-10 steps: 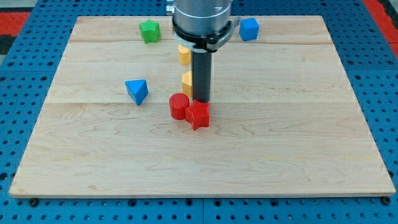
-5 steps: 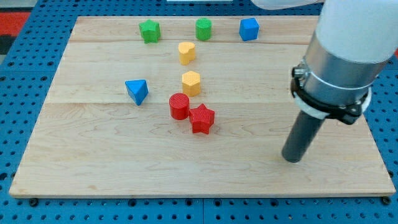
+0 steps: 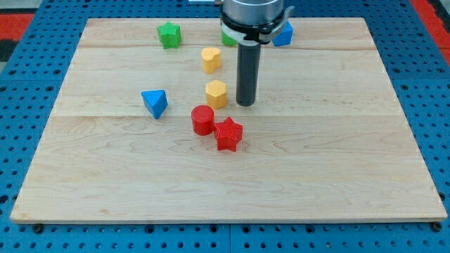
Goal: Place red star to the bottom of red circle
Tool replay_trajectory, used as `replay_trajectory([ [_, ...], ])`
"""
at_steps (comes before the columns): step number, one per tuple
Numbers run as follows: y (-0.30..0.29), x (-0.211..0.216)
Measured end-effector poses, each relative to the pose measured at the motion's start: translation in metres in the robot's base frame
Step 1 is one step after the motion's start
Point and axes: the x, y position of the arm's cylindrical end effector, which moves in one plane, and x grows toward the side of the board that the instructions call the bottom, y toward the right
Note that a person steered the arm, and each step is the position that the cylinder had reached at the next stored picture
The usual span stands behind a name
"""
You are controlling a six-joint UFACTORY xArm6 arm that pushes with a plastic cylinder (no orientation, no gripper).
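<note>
on the wooden bench [image 3: 105, 176], from the left: a blue triangle [image 3: 155, 103], a green star [image 3: 168, 34] far back, then the red circle [image 3: 202, 119] touching the red star [image 3: 228, 133] at its near right. two yellow blocks [image 3: 216, 93] stand behind. my tip [image 3: 245, 103], with no pincer, sits just right of the nearer yellow block, behind the red star. a blue cube [image 3: 283, 33] lies far right.

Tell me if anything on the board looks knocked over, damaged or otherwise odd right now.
Nothing stands out. Every block sits flat on the wooden board. The red star touches the red circle at its lower right rather than straight below it. My tip stands just right of the yellow hexagon, apart from both red blocks.
</note>
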Motion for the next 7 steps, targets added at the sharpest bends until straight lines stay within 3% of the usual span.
replay_trajectory([
  [3, -0.036, 0.063],
  [5, 0.046, 0.090],
  [7, -0.010, 0.096],
])
